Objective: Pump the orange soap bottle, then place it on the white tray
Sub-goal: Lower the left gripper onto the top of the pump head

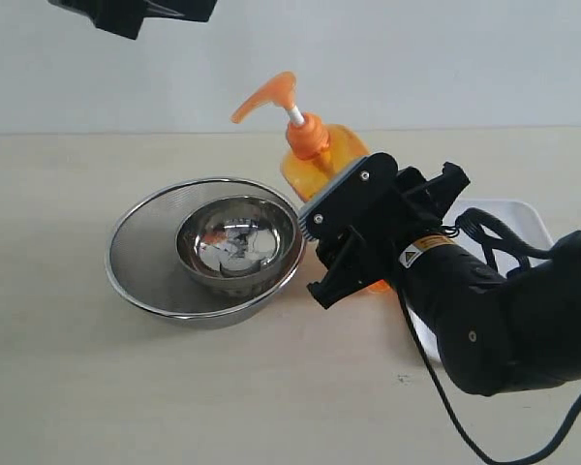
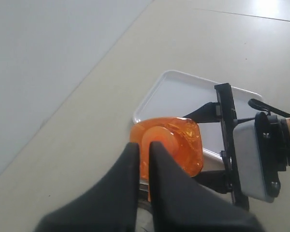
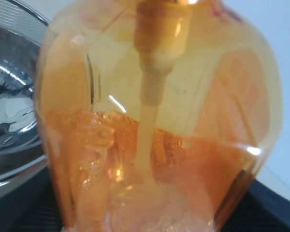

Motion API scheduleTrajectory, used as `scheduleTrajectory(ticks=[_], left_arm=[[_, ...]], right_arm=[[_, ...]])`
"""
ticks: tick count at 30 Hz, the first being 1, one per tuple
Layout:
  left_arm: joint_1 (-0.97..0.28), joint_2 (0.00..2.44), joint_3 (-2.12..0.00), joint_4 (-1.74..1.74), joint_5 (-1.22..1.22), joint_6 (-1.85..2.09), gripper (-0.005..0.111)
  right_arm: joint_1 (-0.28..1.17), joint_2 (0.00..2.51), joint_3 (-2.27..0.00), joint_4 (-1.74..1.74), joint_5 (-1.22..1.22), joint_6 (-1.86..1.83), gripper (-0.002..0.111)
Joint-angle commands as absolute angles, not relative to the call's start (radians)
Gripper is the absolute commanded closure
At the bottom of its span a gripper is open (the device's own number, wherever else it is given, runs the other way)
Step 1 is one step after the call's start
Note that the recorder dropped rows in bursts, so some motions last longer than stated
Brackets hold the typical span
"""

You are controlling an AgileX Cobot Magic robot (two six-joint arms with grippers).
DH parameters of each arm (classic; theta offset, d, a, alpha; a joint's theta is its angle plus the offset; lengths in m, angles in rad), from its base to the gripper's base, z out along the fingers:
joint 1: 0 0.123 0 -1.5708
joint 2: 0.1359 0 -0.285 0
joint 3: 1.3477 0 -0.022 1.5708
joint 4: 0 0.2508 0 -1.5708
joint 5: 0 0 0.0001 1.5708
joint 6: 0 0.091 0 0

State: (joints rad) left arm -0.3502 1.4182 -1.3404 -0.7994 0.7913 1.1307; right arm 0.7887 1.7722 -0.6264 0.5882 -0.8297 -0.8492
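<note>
**Entry: right claw on bottle, left claw shut above pump**

Bottle (image 1: 321,160) is held tilted off the tabletop (image 1: 271,387), just beside the nested steel bowls (image 1: 140,257) on one side and near the tray (image 1: 518,218) on the other; it is not on the tray; whether its base touches the tray rim I cannot tell, my right arm covers that spot.

My right claw (image 1: 321,254) reaches in from the tray side and is pinching the bottle's body; one finger lies across the near face, the other low on the far side; the wrist camera there is filled with orange plastic, liquid in the lower part, the dip tube running down the middle, a bowl wall at the edge.

My left claw (image 2: 144,147) is pressed together and holds nothing; it hangs above the bottle, and its camera looks down at a slant on the orange cap, with only a thin slit between the fingers.

Pump head (image 1: 268,97) is up on its white stem, spout pointing toward the bowls side.

Tray lies flat on the tabletop.
</note>
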Motion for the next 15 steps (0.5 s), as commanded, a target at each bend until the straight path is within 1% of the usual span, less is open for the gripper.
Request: scheduleTrajectory(ticks=[1,8,15], left_arm=[[-0.347,1.469,-1.337,-0.890,0.779,1.202,0.102],[-0.347,1.542,-1.337,-0.939,0.782,1.267,0.102],[-0.347,1.553,-1.337,-0.989,0.808,1.307,0.102]], right_arm=[[0.788,1.757,-0.631,0.568,-0.844,-0.838,0.104],[0.788,1.757,-0.631,0.568,-0.842,-0.837,0.104],[0.788,1.757,-0.631,0.568,-0.848,-0.836,0.104]])
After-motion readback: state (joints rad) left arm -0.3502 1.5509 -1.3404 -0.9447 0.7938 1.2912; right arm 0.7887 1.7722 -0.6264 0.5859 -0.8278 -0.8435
